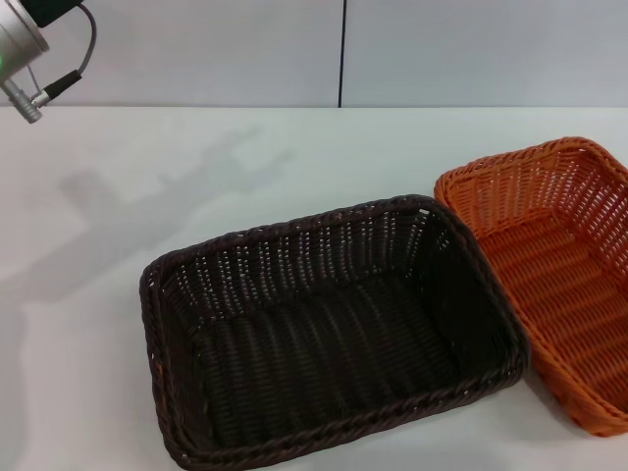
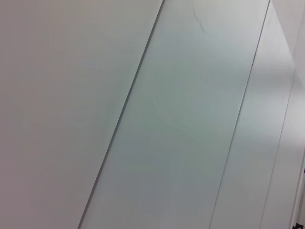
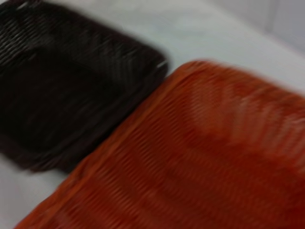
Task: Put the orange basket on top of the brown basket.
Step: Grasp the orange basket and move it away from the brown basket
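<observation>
the orange basket (image 1: 564,285) sits on the white table (image 1: 196,196), on the robot's right side, and part of it runs off the edge of the head view. the brown basket (image 1: 329,334) sits right next to it, nearer the middle of the table, and their long sides touch or almost touch. both baskets stand the right way up with nothing inside them. the orange one is not on top of the brown one. a bit of the left arm (image 1: 29,49) shows high up in the far left corner of the head view, well apart from both baskets. the left gripper does not show in any picture, and the left wrist view shows only flat pale wall panels (image 2: 167,119). the right gripper does not show either. the right wrist view looks down on the orange basket (image 3: 200,157) from above, with the brown basket (image 3: 66,81) beside it, so that arm is over the orange basket.
</observation>
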`<state>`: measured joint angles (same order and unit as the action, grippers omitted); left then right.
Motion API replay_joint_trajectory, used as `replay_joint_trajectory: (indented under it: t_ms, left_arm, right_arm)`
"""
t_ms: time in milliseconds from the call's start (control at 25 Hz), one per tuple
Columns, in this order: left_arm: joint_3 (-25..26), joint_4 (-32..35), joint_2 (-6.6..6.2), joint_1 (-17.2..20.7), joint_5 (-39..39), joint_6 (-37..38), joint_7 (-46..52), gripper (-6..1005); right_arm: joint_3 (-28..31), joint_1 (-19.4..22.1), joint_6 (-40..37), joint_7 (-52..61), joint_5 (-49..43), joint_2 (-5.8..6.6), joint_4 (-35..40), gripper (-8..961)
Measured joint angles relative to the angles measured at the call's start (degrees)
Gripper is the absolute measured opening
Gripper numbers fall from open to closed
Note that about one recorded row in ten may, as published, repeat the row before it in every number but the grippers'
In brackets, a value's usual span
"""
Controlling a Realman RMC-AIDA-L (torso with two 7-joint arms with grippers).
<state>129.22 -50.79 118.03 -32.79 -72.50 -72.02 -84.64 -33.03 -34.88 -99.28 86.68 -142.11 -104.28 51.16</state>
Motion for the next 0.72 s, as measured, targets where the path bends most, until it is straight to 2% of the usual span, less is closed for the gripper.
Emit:
replay_joint_trajectory:
  t_ms: [40, 120, 200, 240, 280, 560, 720]
  left_arm:
    - [0.01, 0.10, -0.01, -0.12, 0.05, 0.02, -0.05, 838]
    - [0.05, 0.12, -0.01, -0.18, 0.06, 0.02, -0.05, 838]
    - [0.29, 0.12, -0.03, -0.38, 0.16, 0.07, -0.07, 838]
    - [0.43, 0.00, -0.04, -0.52, 0.25, 0.08, -0.07, 838]
    - [0.43, 0.00, -0.04, -0.52, 0.25, 0.08, -0.07, 838]
    - [1.17, -0.53, -0.28, -1.12, 0.42, 1.24, 0.17, 838]
    - [1.86, -0.65, -0.37, -1.97, 0.43, 1.74, 0.25, 838]
  right_arm:
    - [-3.31, -0.12, -0.99, 0.02, -0.53, -0.43, -0.18, 690]
    - [-4.59, -0.18, -1.59, 0.08, -0.68, -0.73, -0.25, 690]
    - [-5.99, -0.31, -4.05, 0.18, -0.83, -1.77, -0.14, 690]
    - [-6.45, -0.21, -6.90, 0.23, -1.01, -3.33, 1.16, 690]
    - [-6.45, -0.21, -6.90, 0.23, -1.01, -3.33, 1.16, 690]
    - [-8.22, 1.26, -11.26, 0.43, -5.50, -10.66, 9.43, 690]
    - [-11.73, 1.27, -12.41, 0.56, -6.56, -12.83, 9.87, 690]
